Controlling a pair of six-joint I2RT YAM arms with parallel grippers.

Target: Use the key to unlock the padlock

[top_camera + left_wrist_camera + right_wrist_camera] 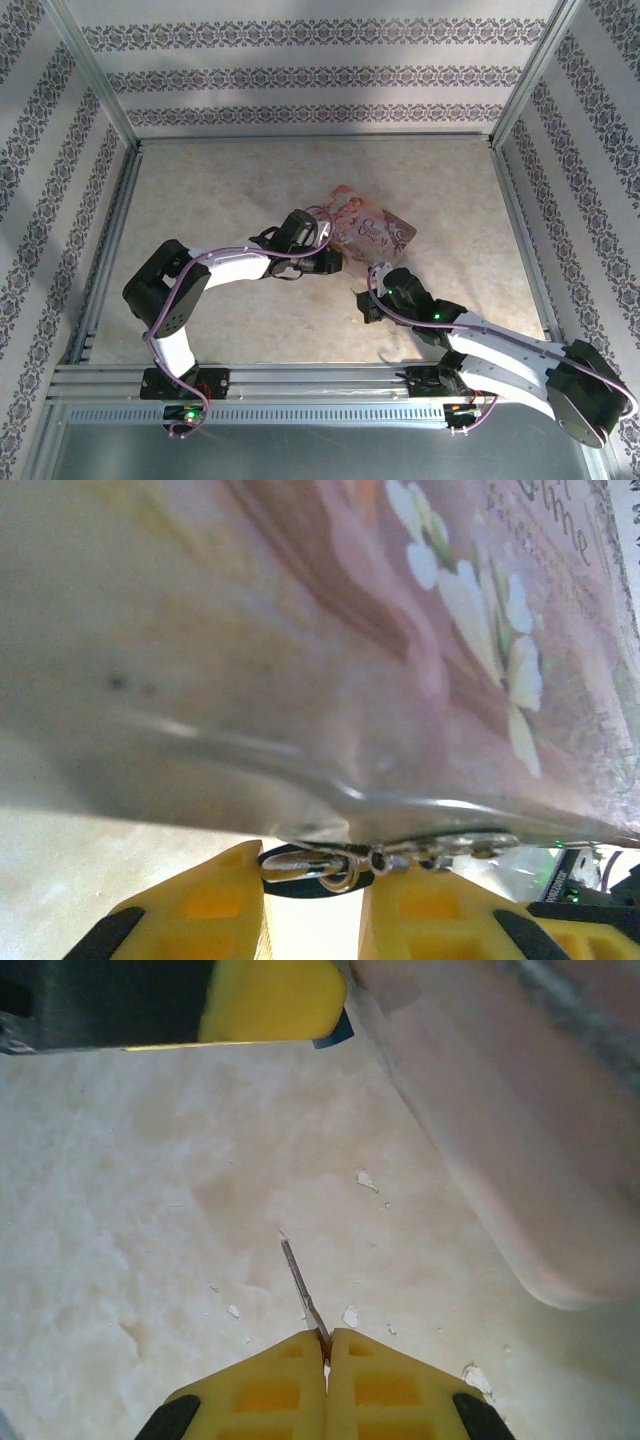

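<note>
The main danger, in my judgement, is with the thin silvery metal key (pixel 300 1285). The right gripper (pixel 327 1348) is fully closed on its rear end only, and the blade stands out at a slant to the left, so a small side push at the keyhole could turn it in the pads or make it slip out. The tiny silvery-grey metal padlock (pixel 318 864) sits at the rim of the pink picture-printed tin box (pixel 400 630). The left gripper (pixel 312 882), nearly closed, appears to pinch it between the yellow fingers. I cannot see the keyhole, so the alignment is uncertain. A hard push could also make the padlock twist or the pink tin slide on the pale marbled table (pixel 150 1210), and the two grippers are close enough to bump. In the top view the left arm is folded, with its forearm running right to the near edge of the tin. The right arm stretches diagonally from the lower right, its wrist low, and the key points toward the left gripper.
</note>
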